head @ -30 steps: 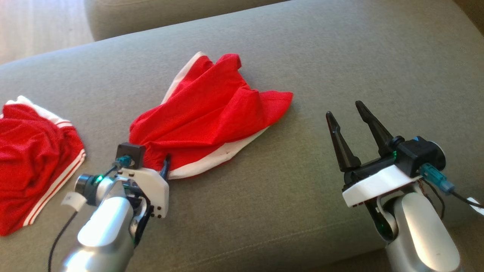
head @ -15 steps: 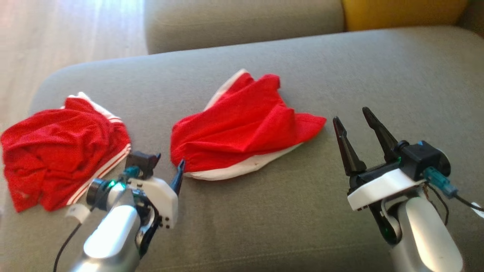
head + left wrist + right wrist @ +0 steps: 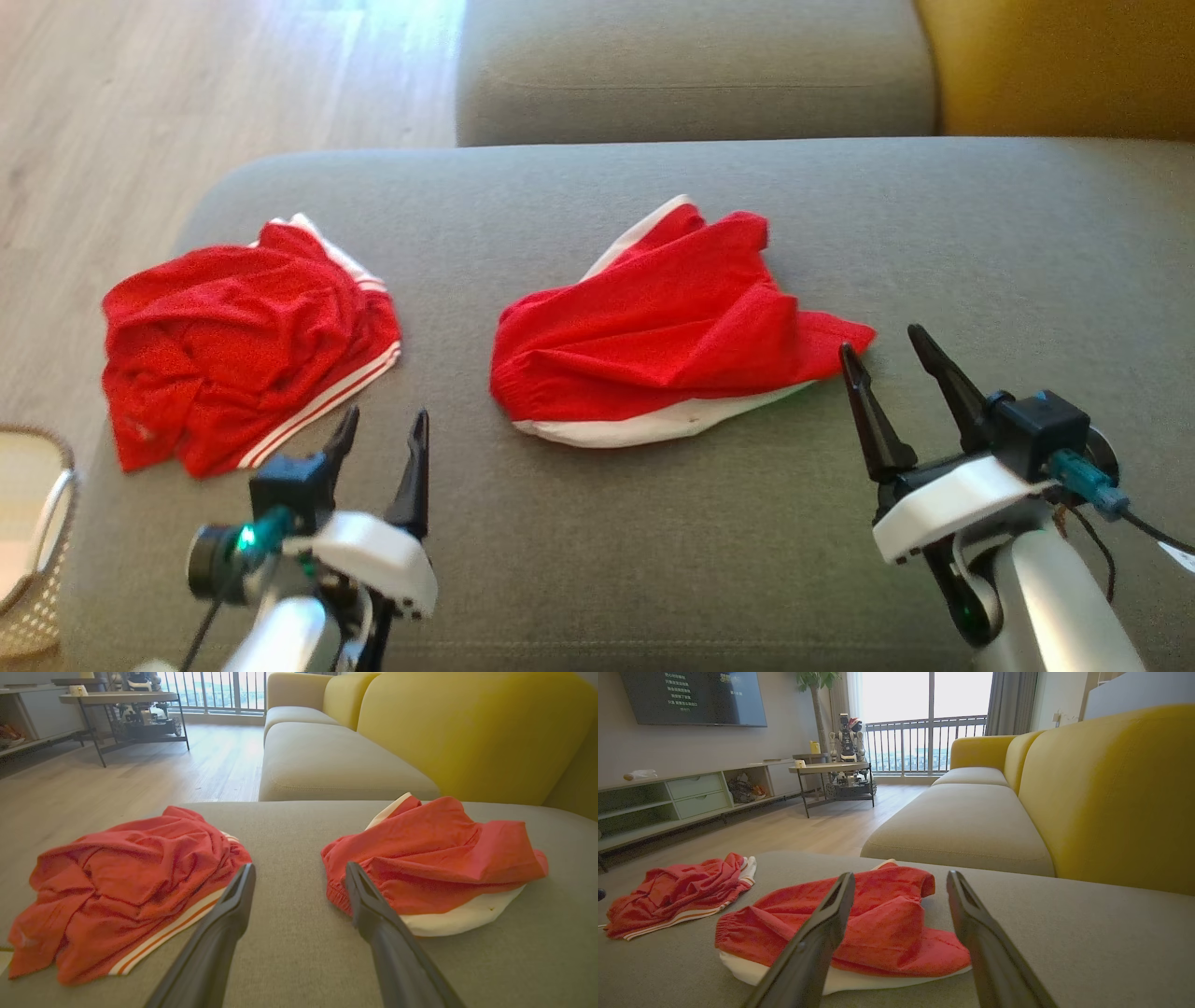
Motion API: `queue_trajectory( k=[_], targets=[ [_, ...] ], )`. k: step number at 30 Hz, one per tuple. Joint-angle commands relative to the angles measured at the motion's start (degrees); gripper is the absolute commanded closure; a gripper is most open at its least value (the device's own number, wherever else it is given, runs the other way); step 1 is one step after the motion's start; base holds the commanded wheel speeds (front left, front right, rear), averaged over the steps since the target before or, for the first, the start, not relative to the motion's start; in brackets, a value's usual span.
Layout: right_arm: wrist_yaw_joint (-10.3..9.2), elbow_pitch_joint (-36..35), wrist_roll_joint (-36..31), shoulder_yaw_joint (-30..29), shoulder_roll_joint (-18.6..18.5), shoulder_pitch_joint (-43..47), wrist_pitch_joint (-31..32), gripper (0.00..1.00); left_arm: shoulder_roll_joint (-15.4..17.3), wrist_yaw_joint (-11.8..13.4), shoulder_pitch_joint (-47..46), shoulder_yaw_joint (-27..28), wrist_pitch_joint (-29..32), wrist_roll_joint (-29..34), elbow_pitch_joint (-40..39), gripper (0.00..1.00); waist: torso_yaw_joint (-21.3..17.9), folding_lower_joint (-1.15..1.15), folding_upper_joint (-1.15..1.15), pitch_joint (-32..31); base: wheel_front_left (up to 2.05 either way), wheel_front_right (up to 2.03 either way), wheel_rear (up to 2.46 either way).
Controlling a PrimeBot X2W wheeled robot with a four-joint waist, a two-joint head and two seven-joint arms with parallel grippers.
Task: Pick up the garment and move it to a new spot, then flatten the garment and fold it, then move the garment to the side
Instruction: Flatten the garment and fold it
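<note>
The garment [image 3: 672,327], red with a white underside, lies crumpled in the middle of the grey sofa cushion [image 3: 653,551]. My left gripper [image 3: 386,413] stands open and empty, low over the cushion, to the left of the garment and apart from it. In the left wrist view the left gripper [image 3: 299,867] points at bare cushion, with the garment [image 3: 444,849] just right of its right finger. My right gripper [image 3: 880,338] is open and empty beside the garment's right corner. Seen from the right wrist, the garment [image 3: 887,914] lies beyond the right gripper [image 3: 901,876].
A second red garment with white stripes [image 3: 243,345] lies bunched at the cushion's left end. A woven basket [image 3: 37,541] stands at the lower left. Beyond are another grey seat cushion [image 3: 691,65], a yellow backrest [image 3: 1055,65] and wooden floor [image 3: 187,93].
My left gripper has moved away from the garment's lower left edge and drawn back to the left. The garment still lies on the cushion. The head camera has shifted; the right gripper stays open.
</note>
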Motion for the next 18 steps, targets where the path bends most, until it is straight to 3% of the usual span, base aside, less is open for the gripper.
queue_trajectory(
  k=[1, 7, 18],
  targets=[
    [-0.02, -1.56, 0.44, 0.98, 0.27, -1.69, 0.09, 0.0, 0.7, 0.55, -1.87, 2.66, -0.74, -0.02, -2.62, 0.0, 1.09, 0.0, 0.0, 0.34, 0.0, 0.0, 0.0],
    [-0.02, 2.5, 3.21, -1.08, 0.27, -4.58, 2.98, 0.0, 0.43, 1.04, 1.26, 2.1, -1.14, 1.99, -7.05, 0.0, 4.95, 0.0, 0.0, 2.35, 0.0, 0.0, 0.0],
    [-0.02, 17.86, -3.3, -7.34, 0.27, -18.4, 8.91, 0.0, -1.29, -0.01, -0.23, 1.7, -1.23, 3.42, -7.13, 0.0, 11.98, 0.0, 0.0, 7.28, 0.0, 0.0, 0.0]
  ],
)
